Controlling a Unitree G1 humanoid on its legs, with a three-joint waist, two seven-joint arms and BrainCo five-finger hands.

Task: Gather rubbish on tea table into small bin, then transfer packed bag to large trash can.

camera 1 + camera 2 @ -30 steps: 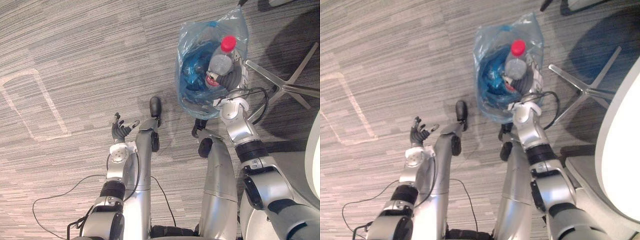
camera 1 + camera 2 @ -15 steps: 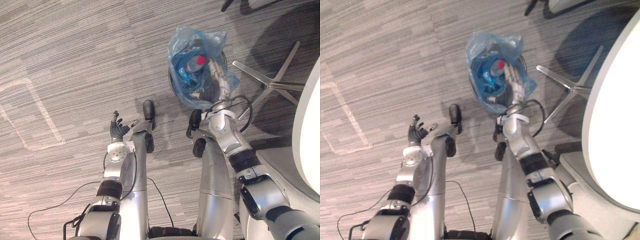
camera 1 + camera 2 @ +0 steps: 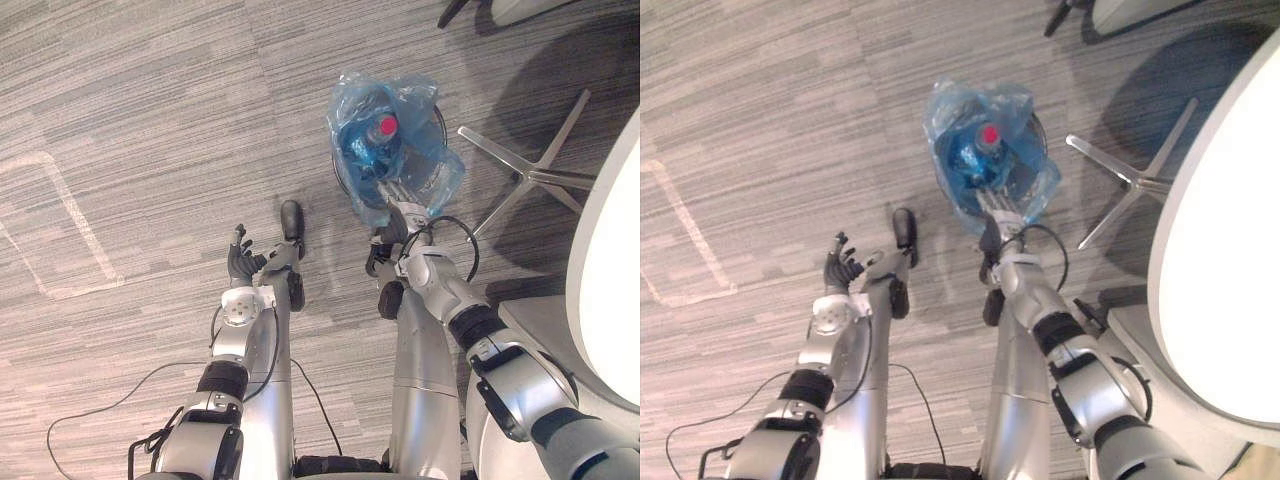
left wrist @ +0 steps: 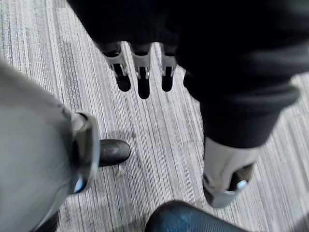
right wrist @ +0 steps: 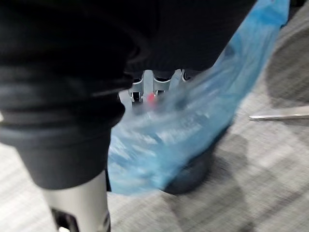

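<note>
A blue plastic bag (image 3: 400, 160) holds a clear bottle with a red cap (image 3: 388, 125) and other rubbish. It hangs low over a round dark bin (image 3: 438, 118) on the carpet ahead of me. My right hand (image 3: 397, 207) reaches into the bag's near side, its fingers (image 5: 154, 83) caught in the blue film (image 5: 193, 125), but it is open. The bin (image 5: 193, 170) shows dark under the bag in the right wrist view. My left hand (image 3: 243, 264) hovers over bare carpet at the lower left, its fingers (image 4: 140, 72) straight and holding nothing.
A silver star-shaped chair base (image 3: 530, 172) spreads on the floor right of the bin. A white round table edge (image 3: 612, 270) curves along the right side. Pale tape lines (image 3: 60, 215) mark the carpet at the left.
The bag has dropped a little further onto the dark bin, with my right arm stretching forward and down. The view itself has shifted. The left hand has kept its pose.
</note>
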